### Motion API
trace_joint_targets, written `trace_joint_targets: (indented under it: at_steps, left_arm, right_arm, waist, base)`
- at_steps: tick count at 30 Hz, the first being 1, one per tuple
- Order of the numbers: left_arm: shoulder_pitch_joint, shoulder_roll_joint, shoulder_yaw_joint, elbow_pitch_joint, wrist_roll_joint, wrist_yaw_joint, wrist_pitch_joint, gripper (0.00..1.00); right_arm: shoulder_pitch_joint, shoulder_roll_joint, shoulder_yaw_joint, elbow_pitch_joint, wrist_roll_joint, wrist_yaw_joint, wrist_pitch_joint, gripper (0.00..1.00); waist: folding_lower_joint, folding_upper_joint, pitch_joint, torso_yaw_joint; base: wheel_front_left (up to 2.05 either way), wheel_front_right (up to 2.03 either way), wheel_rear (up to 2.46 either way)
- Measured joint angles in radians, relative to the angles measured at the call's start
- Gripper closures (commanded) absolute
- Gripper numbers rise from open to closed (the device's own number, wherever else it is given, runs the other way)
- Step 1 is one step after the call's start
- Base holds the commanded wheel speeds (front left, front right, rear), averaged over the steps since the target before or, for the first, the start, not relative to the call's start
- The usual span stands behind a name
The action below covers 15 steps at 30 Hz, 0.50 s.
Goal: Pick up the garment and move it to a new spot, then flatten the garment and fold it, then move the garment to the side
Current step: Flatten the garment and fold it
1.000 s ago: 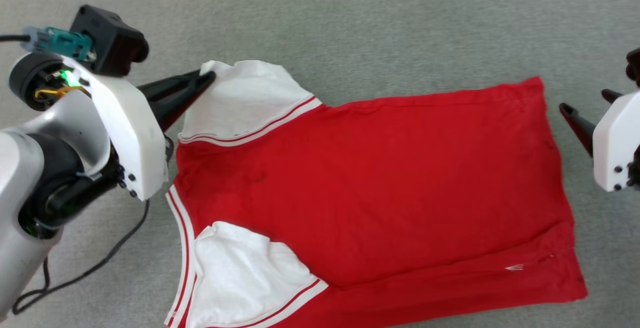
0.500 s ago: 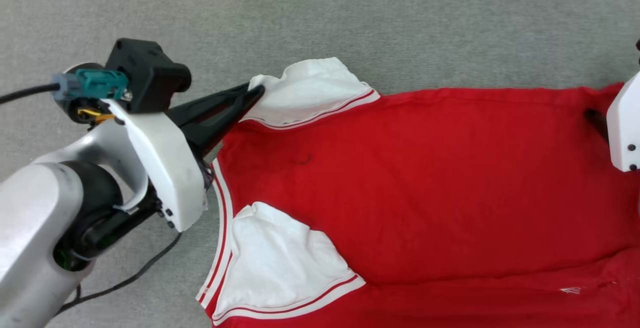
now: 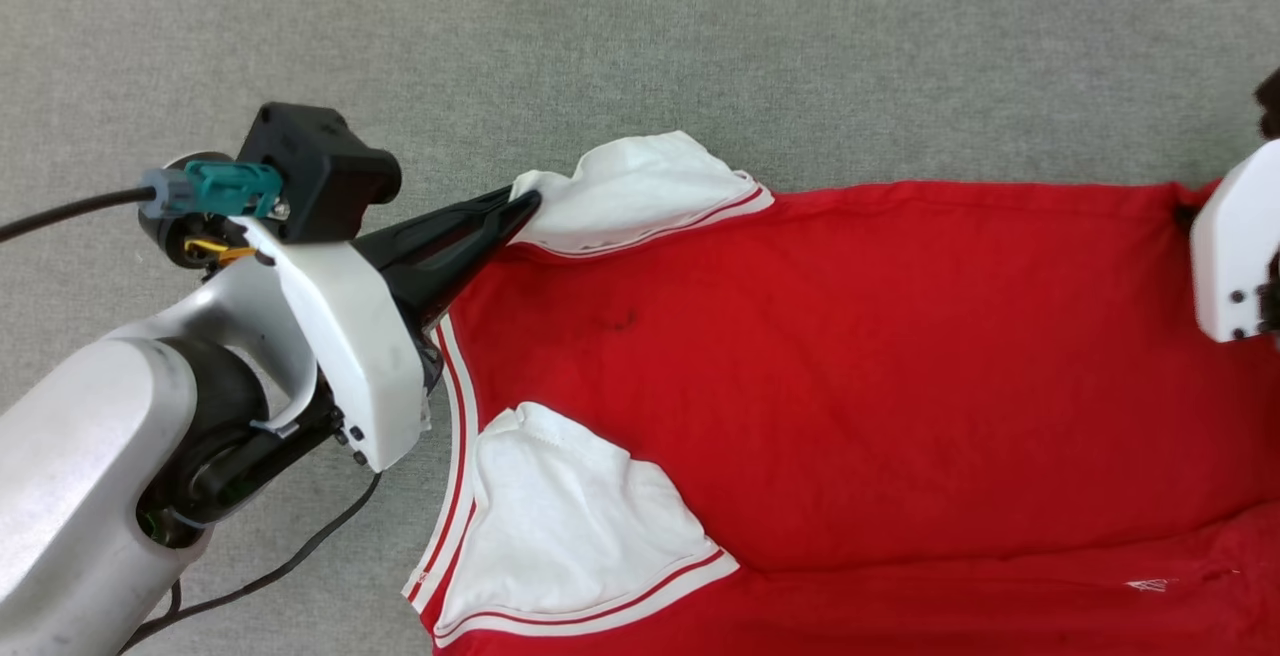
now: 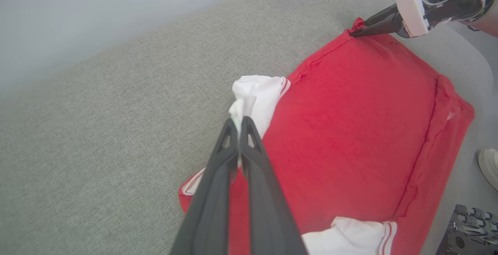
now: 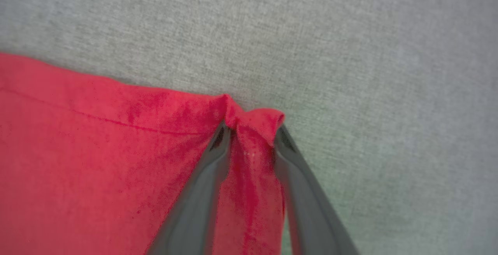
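From my head, the garment lies spread on the grey fabric surface, collar end left. My left pincer is clamped on its far white sleeve. My left wrist shows that same pinch. At my right wrist, my right pincer straddles the garment's far right corner with cloth bunched between; whether it grips, I cannot tell.

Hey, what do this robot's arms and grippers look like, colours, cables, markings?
Both the left gripper and the right gripper have two long, dark, tapering fingers with cut-out slots. Each wrist wears a white shell with small screws. The left arm is silver-grey with black joints, a black camera block, a teal connector on a black cable, and yellow wires.
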Motion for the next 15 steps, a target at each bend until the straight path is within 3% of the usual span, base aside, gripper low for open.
trace_joint_targets:
  at_steps: [8, 15]
  left_arm:
    - [0.065, 0.015, 0.032, 0.039, -0.016, 0.028, -0.062, 1.0]
    - [0.163, 0.043, 0.037, 0.045, -0.04, 0.045, -0.097, 1.0]
  right_arm:
    - [0.016, 0.029, -0.023, 0.044, 0.052, 0.002, -0.134, 1.0]
    - [0.117, 0.01, -0.068, -0.021, 0.1, 0.002, -0.253, 1.0]
  waist:
    - [0.0001, 0.0, -0.074, -0.021]
    - [0.0, 0.0, -0.172, -0.035]
  base:
    - [0.0, 0.0, 0.0]
    - [0.0, 0.0, 0.0]
